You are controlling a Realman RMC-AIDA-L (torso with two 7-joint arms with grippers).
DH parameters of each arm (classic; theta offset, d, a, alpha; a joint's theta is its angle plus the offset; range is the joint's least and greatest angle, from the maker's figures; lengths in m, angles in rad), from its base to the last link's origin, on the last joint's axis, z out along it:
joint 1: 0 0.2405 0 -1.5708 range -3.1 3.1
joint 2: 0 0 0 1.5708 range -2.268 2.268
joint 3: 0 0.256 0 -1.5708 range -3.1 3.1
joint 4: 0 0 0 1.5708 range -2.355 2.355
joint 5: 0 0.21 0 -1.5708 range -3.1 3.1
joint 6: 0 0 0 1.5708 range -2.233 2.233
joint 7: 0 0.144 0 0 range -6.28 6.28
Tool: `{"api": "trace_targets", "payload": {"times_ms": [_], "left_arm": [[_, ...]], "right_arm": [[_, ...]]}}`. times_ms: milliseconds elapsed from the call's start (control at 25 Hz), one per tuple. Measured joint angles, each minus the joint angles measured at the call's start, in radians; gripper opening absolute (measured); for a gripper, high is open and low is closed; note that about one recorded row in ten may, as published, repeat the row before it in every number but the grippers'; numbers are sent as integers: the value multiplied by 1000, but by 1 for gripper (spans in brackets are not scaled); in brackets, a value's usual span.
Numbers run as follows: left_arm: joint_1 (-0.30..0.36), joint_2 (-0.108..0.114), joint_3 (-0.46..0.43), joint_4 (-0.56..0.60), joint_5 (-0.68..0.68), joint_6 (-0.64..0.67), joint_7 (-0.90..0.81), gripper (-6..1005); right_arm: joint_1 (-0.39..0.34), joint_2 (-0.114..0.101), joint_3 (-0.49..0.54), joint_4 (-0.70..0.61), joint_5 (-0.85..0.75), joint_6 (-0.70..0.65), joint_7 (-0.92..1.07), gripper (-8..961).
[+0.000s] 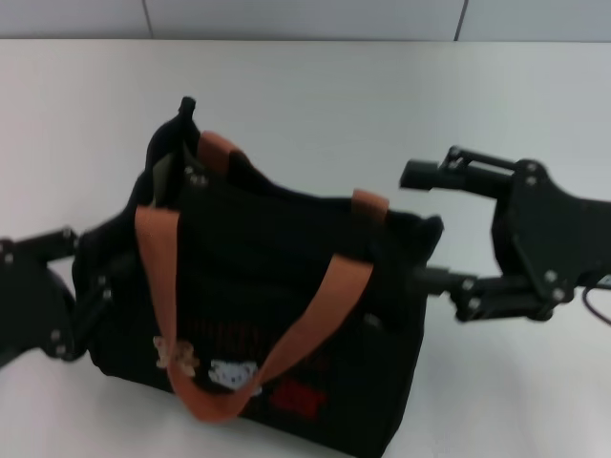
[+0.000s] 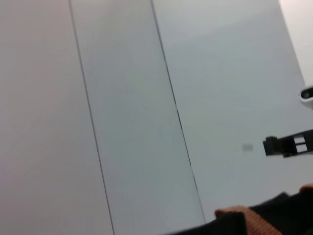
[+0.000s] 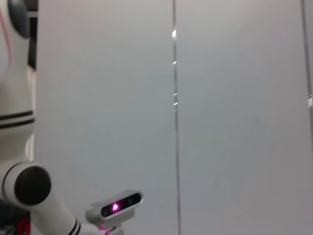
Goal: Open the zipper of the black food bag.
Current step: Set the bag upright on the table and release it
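Observation:
The black food bag (image 1: pixel 277 286) stands mid-table, its orange-brown handles (image 1: pixel 158 258) draped over the top and the bears (image 1: pixel 229 372) and red lettering on its near side. The zipper along its top cannot be made out. My left gripper (image 1: pixel 95 281) presses against the bag's left end, black against black fabric. At the bag's right end my right gripper (image 1: pixel 415 227) stands open, one finger (image 1: pixel 449 172) above the upper corner and the other (image 1: pixel 444 281) touching the end wall. The left wrist view shows only a handle strip (image 2: pixel 239 215) and edge of the bag, below the wall and part of a gripper.
The white table (image 1: pixel 334 105) reaches back to a pale panelled wall (image 1: pixel 286 17). The right wrist view shows the wall and the left arm with its wrist camera (image 3: pixel 115 208). In the left wrist view, part of the right gripper (image 2: pixel 288 144) shows against the wall.

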Motion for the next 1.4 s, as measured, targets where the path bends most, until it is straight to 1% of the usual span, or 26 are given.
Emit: {"api": "trace_targets", "payload": {"times_ms": [120,160,200,280,320,360,400,480,520,560,600,680,720,760,800,880,920,960,1000,1120,1160,1200,1320,1360,1400], "left_arm": [[-39,0,0,26,-26,12,14,205],[-53,0,1,46,-31,18,17,205],[-53,0,1,46,-31,18,17,205],[-110,-2,7,135,-52,44,64,205],[-123,-2,9,151,-56,51,79,205],[-140,-2,11,173,-60,60,99,206],[-166,-3,15,208,-63,74,124,206],[-192,-3,28,245,-68,78,133,206],[-205,-3,42,265,-70,78,140,206],[-224,-2,82,283,-70,75,183,206],[-224,-2,82,283,-70,75,183,206],[-231,-1,129,291,-69,62,256,206],[-232,-1,148,294,-69,53,290,206],[-233,-1,170,296,-68,39,324,207],[-233,-1,170,296,-68,39,324,207],[-233,-1,184,297,-69,32,335,207],[-233,-1,188,297,-70,30,338,207],[-232,-1,191,297,-71,32,347,207],[-232,-1,191,297,-71,32,347,207],[-233,-1,191,298,-71,35,351,206],[-235,-1,191,299,-72,36,351,205],[-236,-1,192,301,-72,36,352,205],[-241,-2,201,306,-72,35,355,198],[-244,-3,205,309,-73,33,357,198],[-244,-3,205,309,-73,33,357,198]], "right_arm": [[-5,-1,26,1,9,0,25,809],[-7,-2,53,1,11,-1,53,807],[-7,-2,53,1,11,-1,53,805],[-8,-3,77,-2,11,-1,85,802],[-8,-4,87,-8,11,-1,100,800],[-6,-5,107,-37,7,1,151,799],[-6,-5,107,-37,7,1,151,797],[-5,-6,124,-77,-6,11,217,794],[-4,-7,134,-101,-20,18,259,792],[-2,-7,153,-158,-56,37,356,791],[-2,-7,153,-158,-56,37,356,789],[2,-7,162,-218,-87,52,428,786],[5,-7,162,-256,-99,57,447,784],[11,-7,157,-332,-119,68,471,782],[11,-7,157,-332,-119,68,471,781],[18,-5,153,-407,-141,94,533,777],[27,-5,147,-456,-160,111,599,776],[59,-7,140,-535,-212,127,764,774],[59,-7,140,-535,-212,127,764,773],[141,-12,147,-639,-322,124,1023,768],[196,-24,145,-681,-391,108,1172,766],[196,-24,145,-681,-391,108,1172,764],[287,-57,143,-703,-448,50,1359,759],[341,-76,147,-690,-453,10,1442,758],[341,-76,147,-690,-453,10,1442,756]]}}
